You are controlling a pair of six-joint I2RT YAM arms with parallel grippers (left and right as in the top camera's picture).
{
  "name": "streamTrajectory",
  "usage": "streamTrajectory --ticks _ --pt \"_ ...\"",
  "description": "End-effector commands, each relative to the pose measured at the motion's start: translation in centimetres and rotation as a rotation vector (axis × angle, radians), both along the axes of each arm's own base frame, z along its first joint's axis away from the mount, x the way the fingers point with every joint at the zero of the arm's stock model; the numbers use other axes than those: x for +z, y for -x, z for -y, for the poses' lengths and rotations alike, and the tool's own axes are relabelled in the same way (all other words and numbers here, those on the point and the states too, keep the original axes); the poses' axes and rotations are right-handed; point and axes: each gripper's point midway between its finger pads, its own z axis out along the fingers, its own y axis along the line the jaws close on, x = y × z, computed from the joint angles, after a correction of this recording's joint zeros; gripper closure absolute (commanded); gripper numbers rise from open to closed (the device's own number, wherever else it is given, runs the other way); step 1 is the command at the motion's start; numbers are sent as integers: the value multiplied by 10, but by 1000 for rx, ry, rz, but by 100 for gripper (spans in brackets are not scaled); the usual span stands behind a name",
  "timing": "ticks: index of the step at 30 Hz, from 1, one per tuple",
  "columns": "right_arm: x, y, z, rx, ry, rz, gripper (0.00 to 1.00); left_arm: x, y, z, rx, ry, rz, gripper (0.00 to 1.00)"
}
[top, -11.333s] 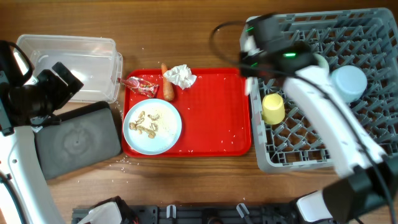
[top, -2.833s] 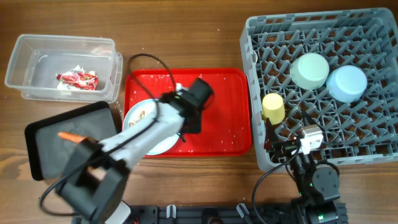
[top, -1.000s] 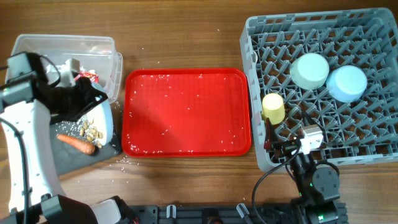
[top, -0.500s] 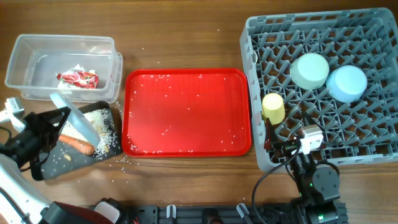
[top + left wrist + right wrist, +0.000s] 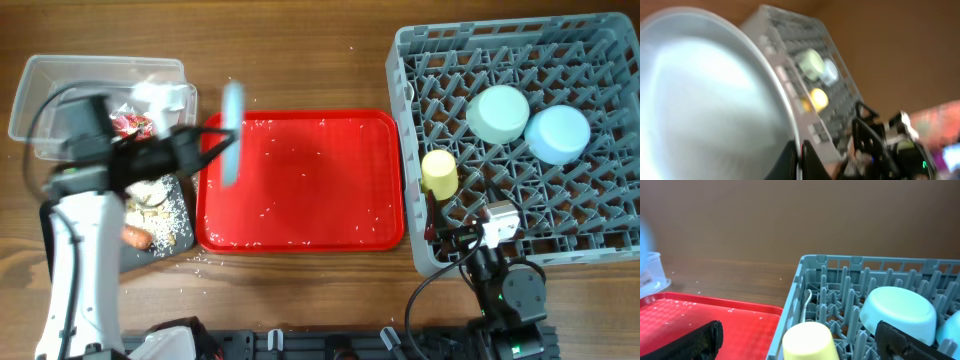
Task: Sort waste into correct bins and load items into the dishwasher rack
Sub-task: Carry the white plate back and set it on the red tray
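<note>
My left gripper [image 5: 213, 146] is shut on the rim of the round pale plate [image 5: 232, 130], which is held on edge over the left edge of the red serving tray [image 5: 300, 180]. In the left wrist view the plate [image 5: 705, 100] fills the left side, with its rim between the fingers [image 5: 810, 162]. The red wrapper [image 5: 127, 125] lies in the clear tub [image 5: 100, 72]. A carrot piece [image 5: 136, 238] and tan scraps [image 5: 150, 196] lie on the black tray [image 5: 172, 232]. The mint bowl [image 5: 498, 112], blue bowl [image 5: 558, 133] and yellow cup [image 5: 439, 172] sit in the grey rack [image 5: 520, 230]. My right gripper [image 5: 797, 342] is open at the rack's near-left corner.
Crumbs dot the red serving tray and the wood in front of it [image 5: 200, 260]. A thin white handle [image 5: 807, 304] stands among the rack's pegs behind the yellow cup [image 5: 807, 340]. My left arm [image 5: 80, 230] covers part of the black tray and the tub.
My left arm has swung to the right from the black tray, carrying the plate on edge to the red tray's left edge. The right arm has moved to the rack's near-left corner and its gripper has opened.
</note>
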Motion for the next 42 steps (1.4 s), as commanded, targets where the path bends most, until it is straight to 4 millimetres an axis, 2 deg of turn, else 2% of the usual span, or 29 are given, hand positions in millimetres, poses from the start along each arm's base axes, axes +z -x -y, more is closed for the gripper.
streamTrajectory --ticks 1,2,5,6,7,9,11,14,17,20,21,23,26,28,29,33,34,35,36,38,40,42 --pt "2 1 -1 8 8 12 0 38 -26 89 -47 79 21 96" --pt "2 1 -1 8 8 12 0 51 -40 134 -48 109 107 96" --pt "2 1 -1 8 8 12 0 55 -56 180 -22 208 107 96" --pt "2 1 -1 8 8 12 0 55 -68 215 2 362 33 96" --pt "2 1 -1 8 8 12 0 56 -72 228 8 437 9 96" --pt "2 1 -1 8 8 12 0 55 -79 248 38 586 -50 96" --pt "2 1 -1 8 8 12 0 36 -88 261 93 680 -152 96" --pt "2 1 -1 8 8 12 0 5 -95 273 154 698 -268 96" --pt "2 1 -1 8 8 12 0 -9 -102 271 193 668 -269 96" --pt "2 1 -1 8 8 12 0 -10 -111 263 222 608 -144 74" --pt "2 1 -1 8 8 12 0 -7 -115 256 228 588 -96 62" --pt "2 1 -1 8 8 11 0 3 -118 243 170 543 -6 50" --pt "2 1 -1 8 8 11 0 21 -121 212 70 434 42 45" --pt "2 1 -1 8 8 12 0 25 -118 186 76 295 52 43" --pt "2 1 -1 8 8 12 1 24 -110 167 103 181 64 41" --pt "2 1 -1 8 8 12 0 23 -52 96 251 -195 50 39" --pt "2 1 -1 8 8 11 0 27 -30 70 329 -293 45 36" --pt "2 1 -1 8 8 11 0 35 -6 52 371 -344 49 33" --pt "2 1 -1 8 8 12 0 45 14 41 398 -358 55 3" --pt "2 1 -1 8 8 11 0 66 60 24 421 -346 94 0" --pt "2 1 -1 8 8 12 0 79 91 6 456 -370 163 0" --pt "2 1 -1 8 8 12 0 80 121 -11 480 -412 205 0"
